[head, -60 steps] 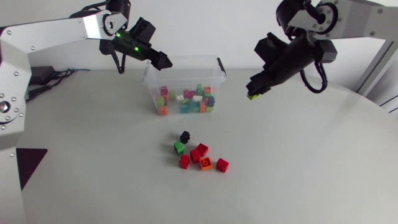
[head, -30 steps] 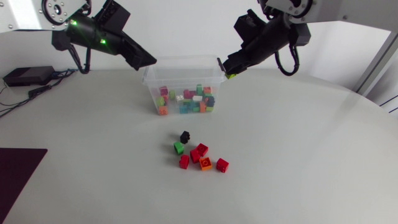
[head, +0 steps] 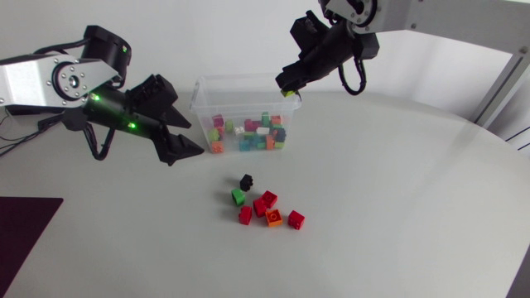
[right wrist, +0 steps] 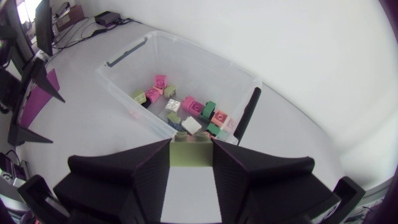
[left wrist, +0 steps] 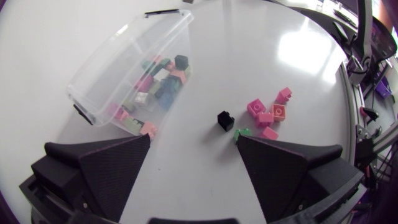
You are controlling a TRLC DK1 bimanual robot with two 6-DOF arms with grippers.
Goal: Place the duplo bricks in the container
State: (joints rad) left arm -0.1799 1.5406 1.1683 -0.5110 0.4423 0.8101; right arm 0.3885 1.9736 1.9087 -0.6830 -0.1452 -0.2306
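Lowered to the left front of the clear plastic container [head: 201, 106], the left gripper [head: 187, 147] is held spread wide. Red, green, black and orange duplo bricks [head: 267, 207] are scattered in front of the container, while a light-green duplo brick [right wrist: 191, 151] is pinched by the right gripper [head: 288, 84], brought over its right rim.

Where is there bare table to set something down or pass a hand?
Bare: the stretch to the head view's right of the container and loose bricks, and the near strip in front of them. Crowded: the gap between container and bricks, with the left gripper beside it; the right gripper, holding a green brick, hangs by the container's rim.
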